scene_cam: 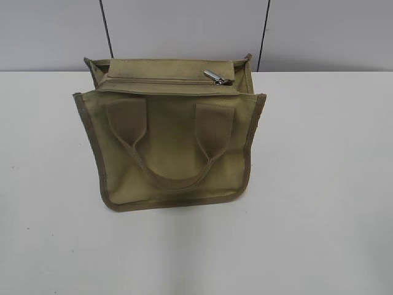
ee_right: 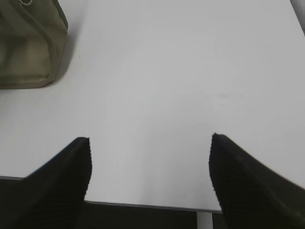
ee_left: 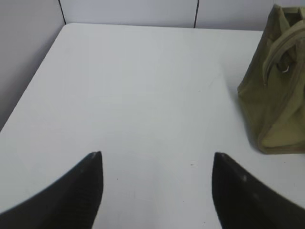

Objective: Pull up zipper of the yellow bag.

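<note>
A white surface [scene_cam: 319, 184] fills most of the exterior view, with a grey panel wall [scene_cam: 184, 31] at the top. The yellow bag [scene_cam: 169, 147] stands in the middle of the frame, its two handles hanging on the front. The zipper [scene_cam: 166, 80] runs along the top panel, and its silver pull tab [scene_cam: 216, 77] is at the right end. The left gripper [ee_left: 157, 160] has its fingers [ee_left: 88, 191] spread wide and released, the bag at the right edge of its view. The right gripper [ee_right: 150, 140] is also released, with the bag in the upper left corner.
</note>
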{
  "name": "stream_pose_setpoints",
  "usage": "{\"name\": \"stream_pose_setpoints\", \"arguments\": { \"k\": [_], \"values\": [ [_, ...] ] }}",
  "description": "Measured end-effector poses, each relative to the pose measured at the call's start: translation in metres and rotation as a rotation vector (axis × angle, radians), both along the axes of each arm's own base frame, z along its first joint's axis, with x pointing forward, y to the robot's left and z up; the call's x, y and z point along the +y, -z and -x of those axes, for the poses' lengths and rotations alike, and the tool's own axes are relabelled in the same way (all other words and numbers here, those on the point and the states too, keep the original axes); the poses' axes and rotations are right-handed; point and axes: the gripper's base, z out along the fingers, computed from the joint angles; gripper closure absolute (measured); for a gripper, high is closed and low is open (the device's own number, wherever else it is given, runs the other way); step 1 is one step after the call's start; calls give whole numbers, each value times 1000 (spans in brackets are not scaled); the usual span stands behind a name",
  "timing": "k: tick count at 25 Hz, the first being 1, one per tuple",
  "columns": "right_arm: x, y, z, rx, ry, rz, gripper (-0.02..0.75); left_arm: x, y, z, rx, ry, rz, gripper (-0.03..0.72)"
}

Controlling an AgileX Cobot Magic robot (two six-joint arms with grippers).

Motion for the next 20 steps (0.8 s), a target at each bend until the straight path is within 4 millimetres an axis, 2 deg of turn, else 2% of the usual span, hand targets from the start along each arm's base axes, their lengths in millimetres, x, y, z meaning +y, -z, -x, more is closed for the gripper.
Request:
{"name": "stream_pose_setpoints", "arguments": {
  "k": [20],
  "values": [
    [0, 0, 2, -12, 4, -2, 153, -1, 0, 1, -8, 3, 7, 176]
  ]
}}
